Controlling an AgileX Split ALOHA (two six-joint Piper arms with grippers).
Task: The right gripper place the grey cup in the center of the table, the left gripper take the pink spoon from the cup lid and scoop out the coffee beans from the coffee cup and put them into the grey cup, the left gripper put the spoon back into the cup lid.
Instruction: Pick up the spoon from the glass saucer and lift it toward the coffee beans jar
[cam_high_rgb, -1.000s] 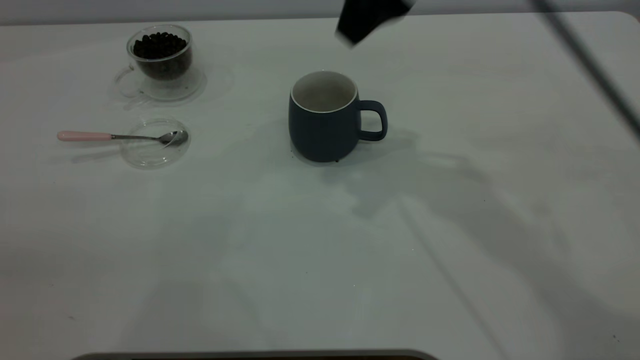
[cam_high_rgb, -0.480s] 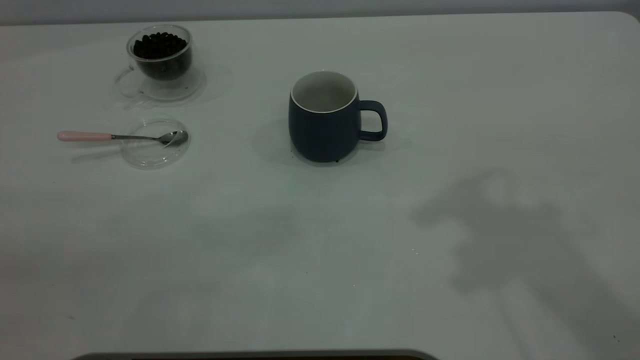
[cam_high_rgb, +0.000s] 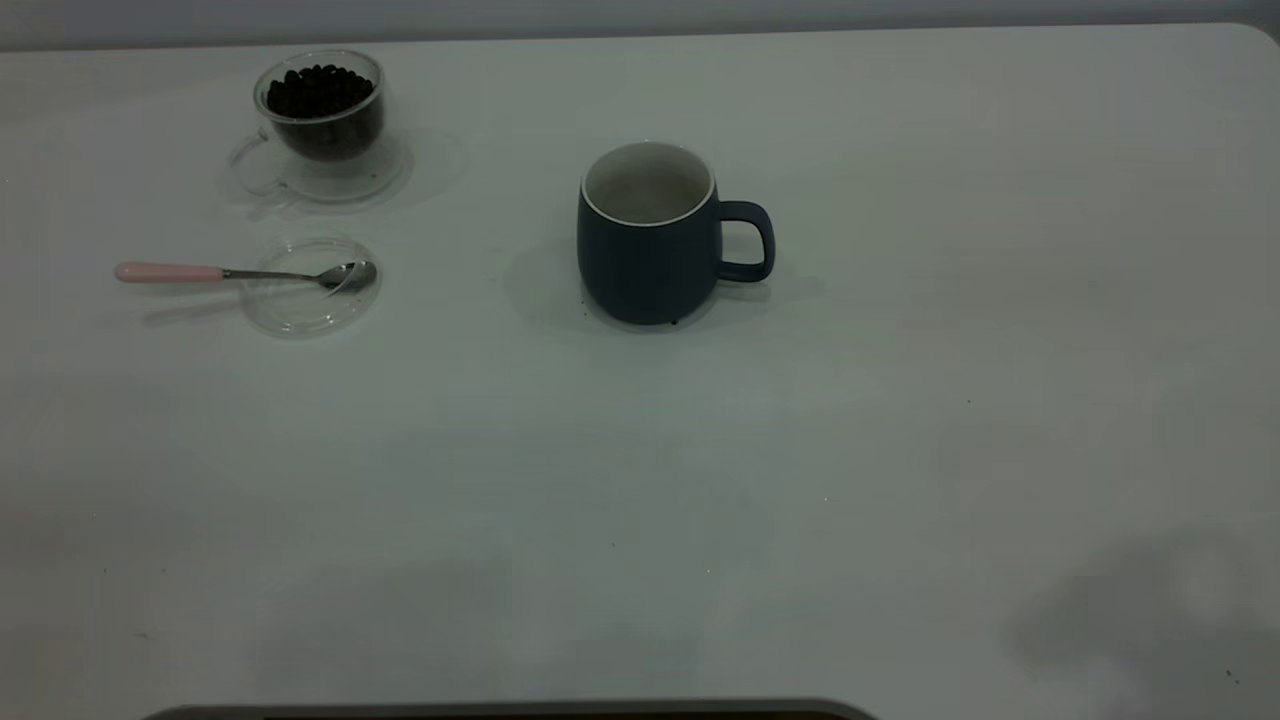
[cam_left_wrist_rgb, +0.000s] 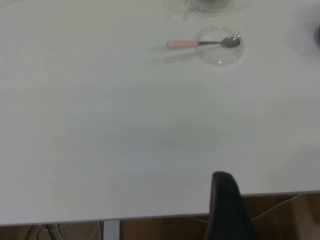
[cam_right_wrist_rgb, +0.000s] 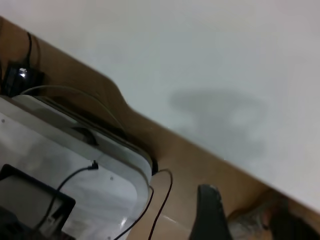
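The grey cup (cam_high_rgb: 648, 240) stands upright near the table's middle, handle toward the right, its white inside empty. At the far left the coffee cup (cam_high_rgb: 320, 108) sits on its clear saucer, full of coffee beans (cam_high_rgb: 318, 90). In front of it lies the cup lid (cam_high_rgb: 310, 290) with the pink spoon (cam_high_rgb: 170, 272) across it, bowl on the lid and handle sticking out left. The left wrist view shows the spoon (cam_left_wrist_rgb: 184, 44) and lid (cam_left_wrist_rgb: 220, 47) far from my left gripper (cam_left_wrist_rgb: 227, 202), which hangs over the table's edge. My right gripper (cam_right_wrist_rgb: 252, 222) is open and empty, off the table edge.
The white table (cam_high_rgb: 700, 480) carries only a faint arm shadow at its lower right. Beyond the edge, the right wrist view shows a brown floor, a white box (cam_right_wrist_rgb: 85, 170) and black cables (cam_right_wrist_rgb: 160, 200).
The right arm, visible above the grey cup a second ago, has left the exterior view. Its shadow slid across the table to the lower right corner. Cup, spoon and lid stayed put.
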